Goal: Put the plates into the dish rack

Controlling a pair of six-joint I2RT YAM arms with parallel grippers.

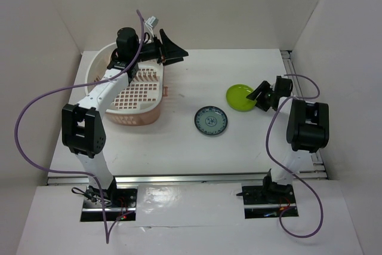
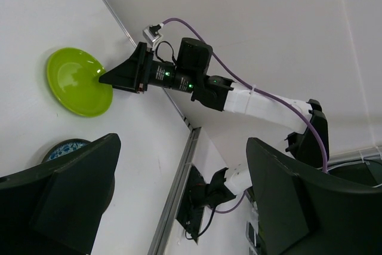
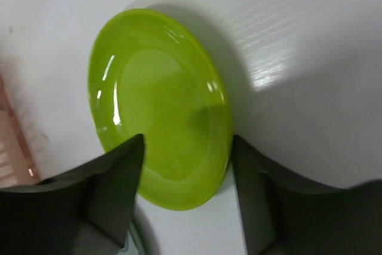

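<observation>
The lime green plate (image 1: 240, 97) lies flat on the table at the right. My right gripper (image 1: 259, 95) is open at its near-right edge. In the right wrist view the fingers (image 3: 101, 189) straddle the rim of the plate (image 3: 161, 106), one over its inside, one outside. The blue-white plate (image 1: 210, 120) lies mid-table. The white dish rack (image 1: 128, 94) with its salmon base stands at the left. My left gripper (image 1: 170, 49) is open and empty, raised over the rack's far right corner. The black and cream plates do not show.
White walls close in the table on three sides. A metal rail (image 1: 286, 58) runs along the right edge. My left arm lies across the rack and hides much of its inside. The left wrist view shows the right arm (image 2: 197, 82) at the lime plate (image 2: 77, 82).
</observation>
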